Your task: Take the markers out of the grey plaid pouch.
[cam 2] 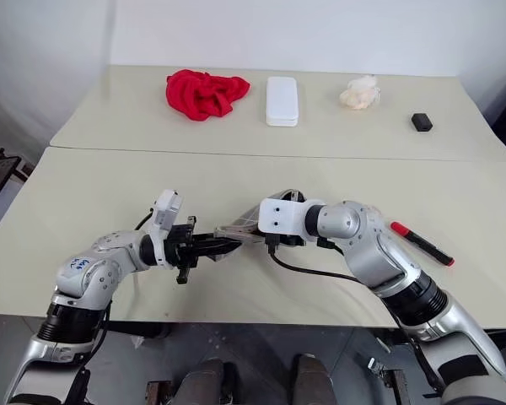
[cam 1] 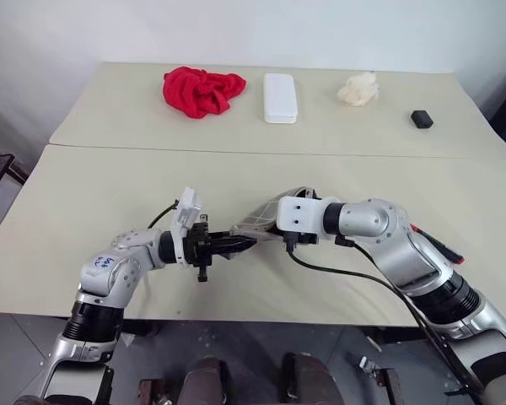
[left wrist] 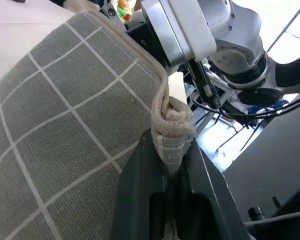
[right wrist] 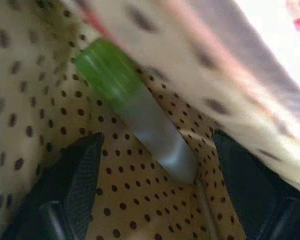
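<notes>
Pinching pouch (left wrist: 65, 125) corner: left pincer (left wrist: 172, 167); right pincer (right wrist: 155, 185) spread inside.

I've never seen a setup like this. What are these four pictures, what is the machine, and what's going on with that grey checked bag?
It is a humanoid robot with two arms, each ending in two black jaws. Two pictures come from cameras in its head, looking down over a beige table; the other two come from cameras on its wrists.

The left gripper is shut on an edge of the grey plaid pouch, holding it up off the table. The right gripper is inside the pouch, jaws spread on either side of a green-capped marker lying on the dotted lining.

On the table lie a red marker near the right arm and, at the far side, a red cloth, a white case, a crumpled white wad and a small black object.
</notes>
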Controlling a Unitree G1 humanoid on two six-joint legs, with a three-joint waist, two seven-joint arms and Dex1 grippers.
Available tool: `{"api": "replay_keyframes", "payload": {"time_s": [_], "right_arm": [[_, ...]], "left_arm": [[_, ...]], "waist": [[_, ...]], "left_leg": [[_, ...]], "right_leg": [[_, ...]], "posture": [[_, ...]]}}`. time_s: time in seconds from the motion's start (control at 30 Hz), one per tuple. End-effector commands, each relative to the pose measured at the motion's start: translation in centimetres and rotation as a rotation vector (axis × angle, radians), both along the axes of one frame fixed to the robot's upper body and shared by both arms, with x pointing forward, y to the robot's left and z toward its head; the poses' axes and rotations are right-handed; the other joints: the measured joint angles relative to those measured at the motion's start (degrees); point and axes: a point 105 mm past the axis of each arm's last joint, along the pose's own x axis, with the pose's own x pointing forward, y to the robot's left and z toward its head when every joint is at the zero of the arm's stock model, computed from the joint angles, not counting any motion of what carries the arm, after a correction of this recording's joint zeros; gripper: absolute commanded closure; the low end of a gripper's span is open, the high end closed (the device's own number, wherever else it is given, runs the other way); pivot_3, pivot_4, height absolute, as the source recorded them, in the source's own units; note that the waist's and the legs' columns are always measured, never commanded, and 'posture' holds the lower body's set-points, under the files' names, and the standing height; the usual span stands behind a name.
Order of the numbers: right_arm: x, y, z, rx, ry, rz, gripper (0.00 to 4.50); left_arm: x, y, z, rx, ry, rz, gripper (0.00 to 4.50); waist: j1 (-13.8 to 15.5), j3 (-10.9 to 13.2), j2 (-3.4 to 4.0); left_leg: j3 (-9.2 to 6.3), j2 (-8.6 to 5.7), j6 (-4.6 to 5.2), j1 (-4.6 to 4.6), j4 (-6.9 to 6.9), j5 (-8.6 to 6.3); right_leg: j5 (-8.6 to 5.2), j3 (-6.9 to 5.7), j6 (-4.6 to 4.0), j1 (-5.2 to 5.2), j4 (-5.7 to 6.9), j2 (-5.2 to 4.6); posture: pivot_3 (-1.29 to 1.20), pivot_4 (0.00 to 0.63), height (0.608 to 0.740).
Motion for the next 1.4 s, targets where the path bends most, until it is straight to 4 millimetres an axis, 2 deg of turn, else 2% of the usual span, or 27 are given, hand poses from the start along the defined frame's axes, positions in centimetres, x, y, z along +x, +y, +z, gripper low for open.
{"api": "replay_keyframes", "payload": {"time_s": [0.03, 0.2, 0.33, 0.43, 0.53, 0.63, 0.73, 0.77, 0.87, 0.9, 1.0, 1.13, 1.3, 1.4], "right_arm": [[-0.3, -0.5, 1.3, -0.007, -0.028, 0.021, 0.82], [-0.9, -3.4, 0.9, -0.102, 0.057, -0.013, 0.82], [-2.4, -6.2, -0.1, -0.23, 0.192, -0.046, 0.82], [-3.6, -7.0, -0.6, -0.265, 0.268, -0.048, 0.82], [-4.5, -6.2, -0.1, -0.22, 0.305, -0.034, 0.82], [-4.0, -5.3, 0.9, -0.164, 0.261, -0.053, 0.82], [-1.6, -3.8, 2.8, -0.03, 0.094, -0.118, 0.82], [-0.9, -3.2, 3.4, 0.012, 0.035, -0.132, 0.82], [-0.4, -1.9, 2.8, 0.045, -0.031, -0.127, 0.82], [-0.3, -1.7, 2.6, 0.054, -0.038, -0.124, 0.82], [-0.5, -1.6, 2.3, 0.057, -0.037, -0.117, 0.82], [-0.7, -2.1, 2.4, 0.053, -0.042, -0.121, 0.82], [-0.6, -2.8, 2.7, 0.056, -0.04, -0.137, 0.82], [-0.7, -3.0, 3.0, 0.074, -0.028, -0.139, 0.82]], "left_arm": [[0.5, 0.6, 1.6, -0.007, -0.13, 0.026, 4.44], [1.2, 0.9, 1.3, 0.012, -0.198, 0.065, 4.44], [1.0, 0.7, 1.0, 0.015, -0.19, 0.043, 4.44], [0.6, 0.4, 1.0, -0.015, -0.145, 0.016, 4.44], [-0.4, 0.1, 1.0, -0.041, -0.049, -0.063, 4.44], [-1.0, 0.1, 1.3, -0.051, 0.016, -0.116, 4.44], [-0.9, 0.2, 1.5, -0.052, 0.039, -0.124, 4.44], [-0.4, 0.2, 1.5, -0.042, 0.005, -0.091, 4.44], [2.3, 0.4, 0.2, 0.127, -0.329, 0.095, 4.44], [2.1, 0.4, -0.5, 0.164, -0.35, 0.069, 4.44], [2.3, 0.9, -1.8, 0.206, -0.4, 0.075, 4.44], [3.0, 2.5, -0.8, 0.143, -0.441, 0.187, 4.44], [2.9, 4.9, 0.4, 0.164, -0.459, 0.202, 4.44], [2.6, 5.6, 0.9, 0.207, -0.421, 0.14, 4.44]], "waist": [[0.0, 0.0, 0.0], [0.1, 0.0, 0.0], [0.2, 0.0, 0.0], [0.1, 0.0, -0.01], [0.0, 0.0, -0.02], [-0.1, 0.0, -0.02], [-0.1, 0.0, -0.02], [-0.1, 0.0, -0.02], [0.3, 0.0, -0.01], [0.4, 0.0, -0.01], [0.2, 0.0, -0.01], [0.0, 0.0, -0.02], [-0.1, 0.0, -0.01], [-0.1, 0.0, -0.01]], "left_leg": [[0.0, 0.0, 0.0, 0.0, 0.0, 0.0], [0.02, -0.01, 0.0, -0.01, -0.02, 0.0], [0.01, -0.02, 0.01, -0.01, -0.01, 0.0], [0.01, -0.02, 0.01, 0.0, 0.0, -0.01], [0.01, -0.01, 0.01, 0.01, 0.01, 0.0], [0.0, 0.0, 0.0, 0.01, 0.0, 0.0], [0.0, 0.01, 0.0, 0.02, 0.01, 0.0], [0.01, 0.0, 0.0, 0.01, 0.03, 0.0], [0.03, 0.0, -0.01, 0.0, 0.03, 0.01], [0.03, -0.02, -0.02, -0.02, 0.02, 0.01], [0.06, -0.06, 0.0, -0.05, -0.01, 0.0], [0.08, -0.03, 0.0, -0.06, -0.04, -0.01], [0.08, 0.0, 0.0, -0.05, -0.04, 0.0], [0.08, 0.0, 0.0, -0.05, -0.04, 0.0]], "right_leg": [[0.0, 0.0, 0.0, 0.0, 0.0, 0.0], [0.0, 0.0, 0.0, -0.01, -0.04, 0.0], [0.0, 0.0, 0.0, 0.0, -0.03, -0.02], [0.0, 0.0, 0.0, 0.01, -0.03, -0.01], [0.0, 0.0, 0.0, 0.01, -0.02, -0.01], [0.0, 0.01, 0.0, 0.0, 0.01, 0.0], [0.0, 0.01, 0.0, 0.0, 0.01, 0.0], [0.0, 0.02, 0.0, -0.01, 0.03, -0.01], [0.0, 0.02, 0.0, -0.04, 0.06, 0.0], [0.0, 0.0, 0.0, -0.04, 0.01, -0.01], [0.0, 0.0, 0.0, -0.03, -0.08, -0.02], [0.0, 0.0, 0.01, -0.08, -0.05, -0.01], [0.0, 0.0, 0.01, -0.09, -0.03, -0.01], [0.0, 0.0, 0.01, -0.08, -0.03, 0.0]], "posture": [[0.0, 0.15, 0.74], [0.0, 0.15, 0.74], [0.0, 0.15, 0.74], [0.0, 0.15, 0.74], [0.0, 0.15, 0.74], [0.0, 0.15, 0.74], [0.0, 0.15, 0.74], [0.0, 0.15, 0.74], [0.0, 0.15, 0.74], [0.0, 0.15, 0.74], [0.0, 0.15, 0.74], [0.0, 0.15, 0.74], [0.0, 0.15, 0.74], [0.0, 0.15, 0.74]]}}
